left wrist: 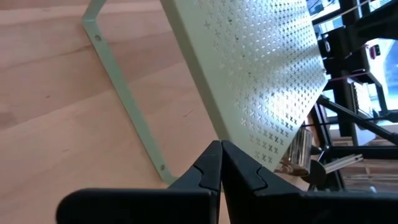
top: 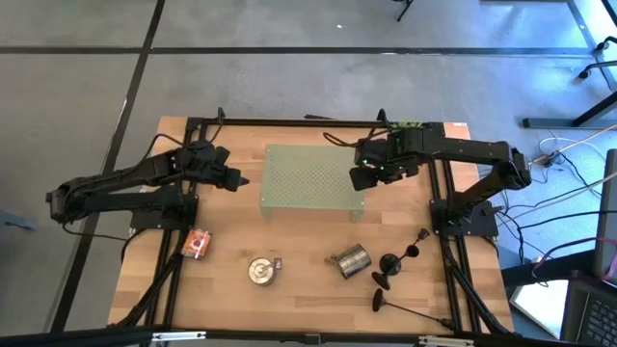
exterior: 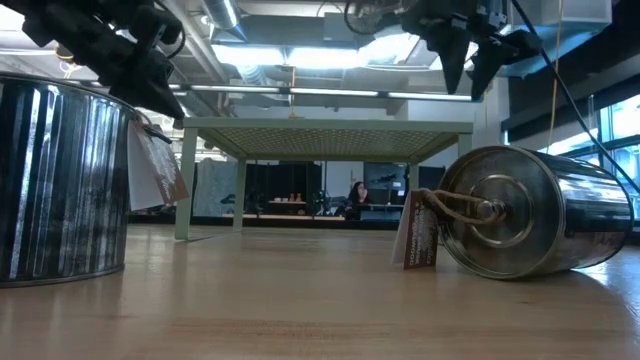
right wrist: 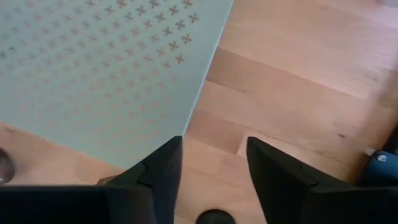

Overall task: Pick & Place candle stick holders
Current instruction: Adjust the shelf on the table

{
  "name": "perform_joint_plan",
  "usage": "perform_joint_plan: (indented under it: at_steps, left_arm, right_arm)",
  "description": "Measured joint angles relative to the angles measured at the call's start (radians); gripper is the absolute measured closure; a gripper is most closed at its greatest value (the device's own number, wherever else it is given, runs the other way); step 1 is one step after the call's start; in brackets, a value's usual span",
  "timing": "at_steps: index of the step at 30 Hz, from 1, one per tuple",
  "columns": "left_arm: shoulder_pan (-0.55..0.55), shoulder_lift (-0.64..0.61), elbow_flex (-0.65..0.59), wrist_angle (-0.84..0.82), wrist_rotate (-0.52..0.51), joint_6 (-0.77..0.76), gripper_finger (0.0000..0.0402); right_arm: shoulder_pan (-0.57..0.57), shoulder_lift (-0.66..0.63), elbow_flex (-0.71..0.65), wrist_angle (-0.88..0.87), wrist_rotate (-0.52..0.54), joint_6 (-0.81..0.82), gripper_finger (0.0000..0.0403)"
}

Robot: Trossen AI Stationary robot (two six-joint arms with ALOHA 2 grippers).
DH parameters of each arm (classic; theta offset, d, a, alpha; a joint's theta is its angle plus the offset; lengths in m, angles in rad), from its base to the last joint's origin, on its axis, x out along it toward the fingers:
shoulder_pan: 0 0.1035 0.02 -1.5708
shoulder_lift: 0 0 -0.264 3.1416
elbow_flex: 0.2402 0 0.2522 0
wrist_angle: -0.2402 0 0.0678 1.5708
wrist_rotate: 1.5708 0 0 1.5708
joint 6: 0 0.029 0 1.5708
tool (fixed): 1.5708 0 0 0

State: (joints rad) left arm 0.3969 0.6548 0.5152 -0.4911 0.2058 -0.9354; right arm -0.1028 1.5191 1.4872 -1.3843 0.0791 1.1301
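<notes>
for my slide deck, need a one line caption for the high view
Two arms flank a green perforated shelf; right claw open above its corner, three black candle stick holders lying nearby.

Pale green shelf [top: 313, 179] with a perforated cross pattern; light wooden table [top: 231, 289]; black candle stick holders [top: 390, 264]; ribbed silver can [top: 353, 260]; orange tin [top: 198, 244]; dark arms.

left tool [left wrist: 220, 163]: fingers together, raised | right tool [right wrist: 213, 163]: fingers apart, raised
</notes>
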Motion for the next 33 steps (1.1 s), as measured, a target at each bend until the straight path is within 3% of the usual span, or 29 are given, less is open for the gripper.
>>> perform_joint_plan:
  at_steps: [12, 21, 33]
  left_arm:
    - [0.0, -0.002, 0.0, -0.008, -0.001, 0.007, 0.0399]
    - [0.0, 0.009, 0.0, -0.007, -0.009, 0.007, 0.0399]
    - [0.007, 0.128, 0.0, 0.003, -0.032, 0.049, 0.0399]
  right_arm:
    - [0.0, 0.018, -0.062, -0.02, 0.043, 0.019, 0.0388]
    - [-0.002, 0.021, -0.18, 0.169, 0.025, 0.041, 0.0399]
    - [-0.021, 0.02, -0.224, 0.2, 0.031, 0.052, 0.04]
